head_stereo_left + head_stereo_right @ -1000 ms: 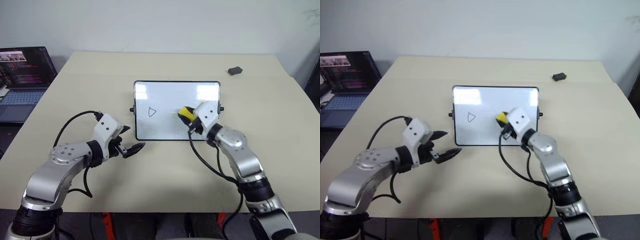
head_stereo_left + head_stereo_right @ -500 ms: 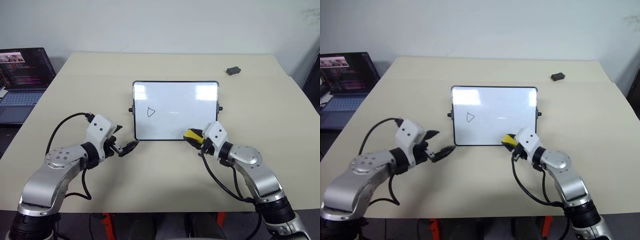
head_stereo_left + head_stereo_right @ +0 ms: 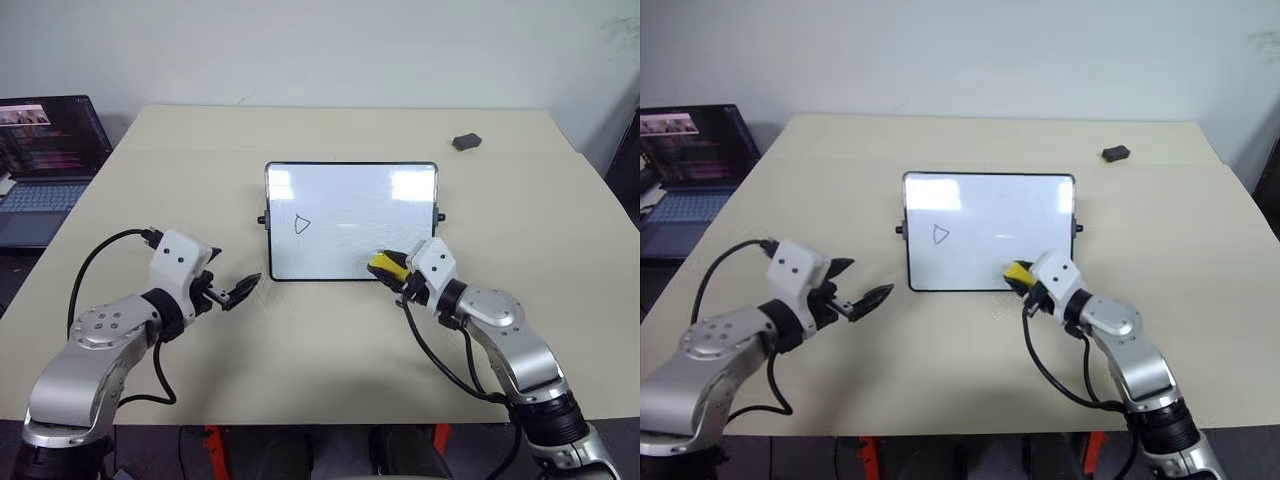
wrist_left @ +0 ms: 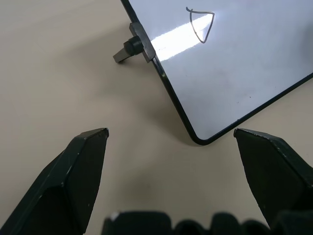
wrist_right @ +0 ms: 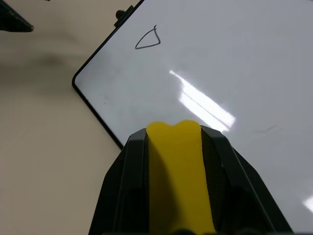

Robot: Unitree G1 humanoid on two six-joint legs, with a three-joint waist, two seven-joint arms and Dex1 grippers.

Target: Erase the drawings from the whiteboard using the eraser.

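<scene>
Eraser pulled back to the near edge; one drawing left.

Your right hand [image 3: 392,270], clamped shut on the eraser [image 3: 384,266], has swept from mid-board to the near right edge of the whiteboard [image 3: 350,200], leaving that side clean. The triangle [image 3: 303,224] on the left side is the only mark showing, so aim there next. Your left hand [image 3: 238,290], open and empty, has drifted away from the board's near left corner over the surface [image 3: 300,340].

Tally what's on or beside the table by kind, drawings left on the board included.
Whiteboard: 1
Drawings remaining, a triangle: 1
Yellow eraser, held in the right gripper: 1
Small dark grey object at the table's far right: 1
Laptop off the table's left side: 1
Total: 5
</scene>
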